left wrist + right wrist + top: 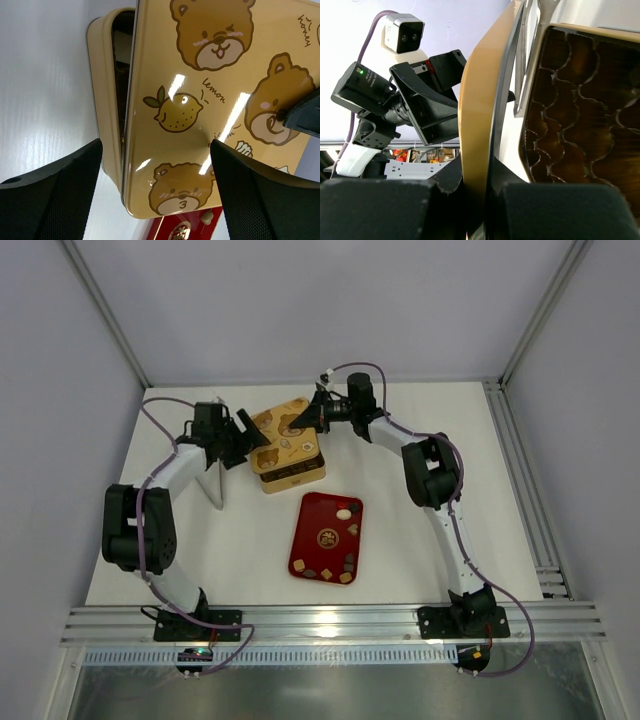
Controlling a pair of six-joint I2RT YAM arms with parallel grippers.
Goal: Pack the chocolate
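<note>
Gold lid (283, 430) was pinched by the right gripper (480, 200), the left gripper (159, 190) held wide; chocolate (344, 513) was left unpacked on the centre-frame red tray (312, 518).

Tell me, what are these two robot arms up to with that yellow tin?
They are handling the lid of a gold box meant for chocolate. The right gripper is shut on the edge of the bear-printed lid, holding it tilted up off the box. The left gripper is open, its fingers on either side of the lid without gripping it. The chocolate pieces lie on the red tray in front, not yet packed.
</note>
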